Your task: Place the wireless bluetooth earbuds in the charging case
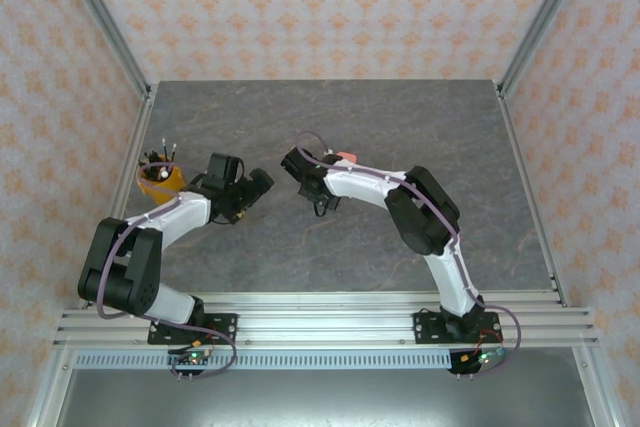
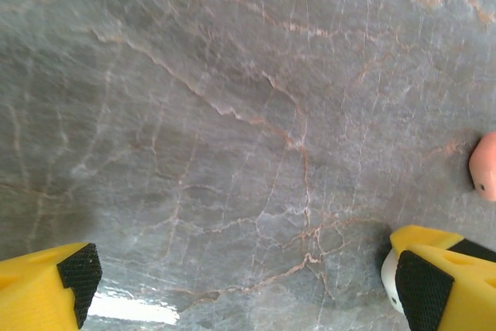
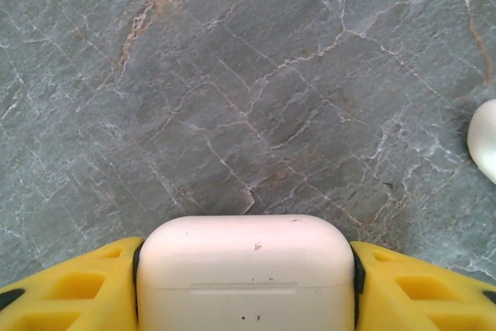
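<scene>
Your right claw (image 3: 246, 269) is clamped on the white charging case (image 3: 246, 257), one yellow finger on each side wall. The case is hard, glossy plastic with rounded corners. It should be light and stiff but slick, so keep the pads flat on those side walls. A faint seam line crosses its front, and I judge the lid to be down. It would have to come up before anything can go in.

To the right of the case and a little beyond it, well apart, a white rounded piece (image 3: 484, 141) lies on the table (image 3: 232, 75). The frame edge cuts it off, so you cannot tell whether it is an earbud. A salmon-pink piece (image 1: 345, 157) lies near the case on its far side.

Your left claw (image 2: 249, 281) hangs to the left of the case with its fingers spread wide and nothing between them. A small white bit (image 2: 386, 277) peeks out against one finger; it may be a bud.

Expect any bud to be tiny, nearly weightless, smooth and quick to roll or flick away. Take it across the fat head rather than the thin stem, and close gently.
</scene>
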You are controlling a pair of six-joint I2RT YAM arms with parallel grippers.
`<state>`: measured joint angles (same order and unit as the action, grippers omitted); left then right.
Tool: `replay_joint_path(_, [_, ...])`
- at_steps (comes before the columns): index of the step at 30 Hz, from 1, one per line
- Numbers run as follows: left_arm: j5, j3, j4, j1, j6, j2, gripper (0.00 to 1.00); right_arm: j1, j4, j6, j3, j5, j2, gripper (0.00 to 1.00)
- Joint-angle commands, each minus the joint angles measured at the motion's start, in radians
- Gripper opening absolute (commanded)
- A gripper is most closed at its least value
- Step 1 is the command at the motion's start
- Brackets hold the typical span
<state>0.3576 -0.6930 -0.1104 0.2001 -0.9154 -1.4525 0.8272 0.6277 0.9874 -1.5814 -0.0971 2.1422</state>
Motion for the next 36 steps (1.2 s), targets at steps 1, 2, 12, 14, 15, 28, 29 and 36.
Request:
replay_joint_path(1, [0.017,0.056,0.135,0.021,-0.019,0.024,1.0,-0.028,-0.03,0.025,-0.006,0.007,-0.018,0.58])
replay_joint_path(2, [0.027,0.076,0.175,0.029,-0.025,0.024,1.0,-0.034,-0.032,0.026,-0.012,0.014,-0.018,0.58])
replay_joint_path(12, [0.051,0.197,0.49,0.102,-0.023,-0.006,0.95,-0.069,-0.063,0.059,-0.058,0.092,-0.001,0.58])
replay_joint_path(14, [0.052,0.202,0.523,0.119,-0.013,-0.022,0.94,-0.071,-0.062,0.062,-0.069,0.099,0.003,0.58])
replay_joint_path(15, [0.053,0.204,0.546,0.128,-0.007,-0.03,0.93,-0.072,-0.063,0.065,-0.072,0.104,0.005,0.58])
replay_joint_path(28, [0.037,0.219,0.766,0.203,0.04,-0.136,0.78,-0.091,-0.107,0.124,-0.069,0.192,0.009,0.58])
replay_joint_path(29, [0.03,0.222,0.783,0.207,0.042,-0.142,0.76,-0.092,-0.113,0.131,-0.067,0.2,0.01,0.58])
replay_joint_path(36, [-0.003,0.221,0.861,0.222,0.048,-0.186,0.7,-0.097,-0.147,0.169,-0.052,0.245,0.011,0.58])
